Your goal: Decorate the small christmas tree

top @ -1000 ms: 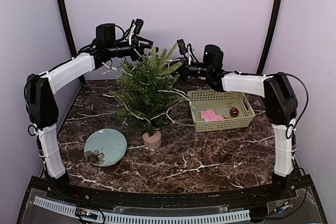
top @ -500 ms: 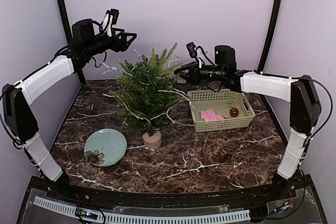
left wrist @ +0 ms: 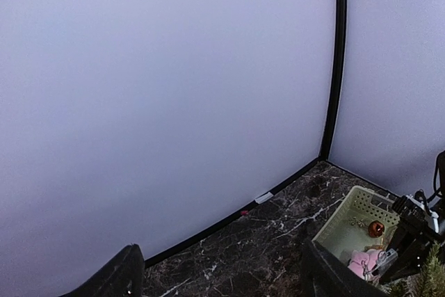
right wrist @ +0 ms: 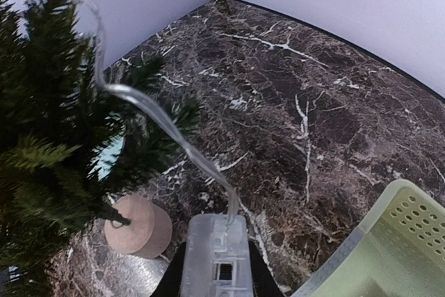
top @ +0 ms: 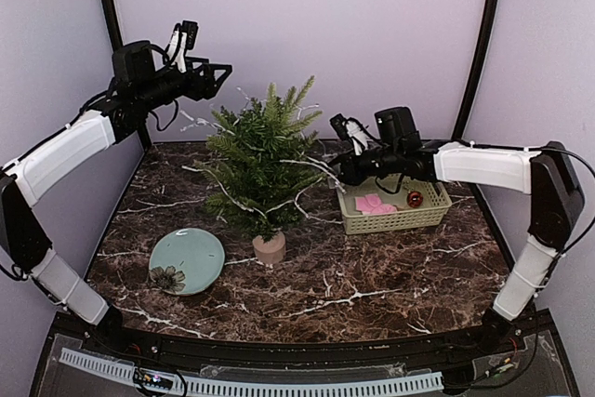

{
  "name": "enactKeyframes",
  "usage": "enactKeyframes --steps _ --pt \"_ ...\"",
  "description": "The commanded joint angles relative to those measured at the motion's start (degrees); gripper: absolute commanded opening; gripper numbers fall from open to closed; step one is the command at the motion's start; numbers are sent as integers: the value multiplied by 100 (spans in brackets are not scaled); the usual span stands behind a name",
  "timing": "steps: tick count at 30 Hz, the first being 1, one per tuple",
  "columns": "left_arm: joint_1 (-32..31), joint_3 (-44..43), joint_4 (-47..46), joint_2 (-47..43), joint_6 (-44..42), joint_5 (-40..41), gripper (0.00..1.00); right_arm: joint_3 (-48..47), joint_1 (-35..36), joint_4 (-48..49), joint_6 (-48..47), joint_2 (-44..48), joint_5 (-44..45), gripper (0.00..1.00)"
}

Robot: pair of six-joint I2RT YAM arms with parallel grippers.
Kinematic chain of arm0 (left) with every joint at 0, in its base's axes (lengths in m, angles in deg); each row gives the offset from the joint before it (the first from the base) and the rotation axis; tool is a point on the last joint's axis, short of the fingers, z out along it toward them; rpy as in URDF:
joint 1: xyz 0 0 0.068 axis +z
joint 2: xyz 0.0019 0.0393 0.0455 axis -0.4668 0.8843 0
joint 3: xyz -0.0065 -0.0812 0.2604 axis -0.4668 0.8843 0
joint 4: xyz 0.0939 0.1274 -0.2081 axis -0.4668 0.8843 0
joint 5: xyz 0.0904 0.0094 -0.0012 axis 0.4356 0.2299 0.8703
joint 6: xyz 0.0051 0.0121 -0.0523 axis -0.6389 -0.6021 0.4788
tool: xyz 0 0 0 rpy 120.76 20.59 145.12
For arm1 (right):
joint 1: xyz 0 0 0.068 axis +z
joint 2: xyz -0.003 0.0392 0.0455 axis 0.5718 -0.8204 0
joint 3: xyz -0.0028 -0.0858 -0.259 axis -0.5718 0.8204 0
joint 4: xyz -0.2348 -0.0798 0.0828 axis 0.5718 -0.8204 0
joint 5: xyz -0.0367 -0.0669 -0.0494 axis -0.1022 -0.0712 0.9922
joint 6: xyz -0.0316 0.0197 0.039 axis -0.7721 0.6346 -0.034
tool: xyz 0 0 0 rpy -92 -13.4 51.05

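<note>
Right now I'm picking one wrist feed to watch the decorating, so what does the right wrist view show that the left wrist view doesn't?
Only the right wrist view: the pot of the small christmas tree, and a clear cord running from its branches to the clear box clamped in the right gripper. Only the left wrist view: the red bauble and pink pieces inside the basket, and the open left gripper. Both: the marble table, the back wall, the basket, and some tree branches.
</note>
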Motion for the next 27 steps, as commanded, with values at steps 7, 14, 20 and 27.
enactKeyframes --steps 7,14,20,27 --pt "-152 309 -42 -510 5 225 80 498 279 -316 120 1113 326 16" --pt "-174 285 25 -515 -44 255 80 465 449 -836 41 1096 209 16" --pt "-174 307 114 -528 -78 264 80 637 768 -1176 111 1401 310 18" --pt "-204 319 170 -516 -80 290 79 707 823 -1864 135 1819 413 19"
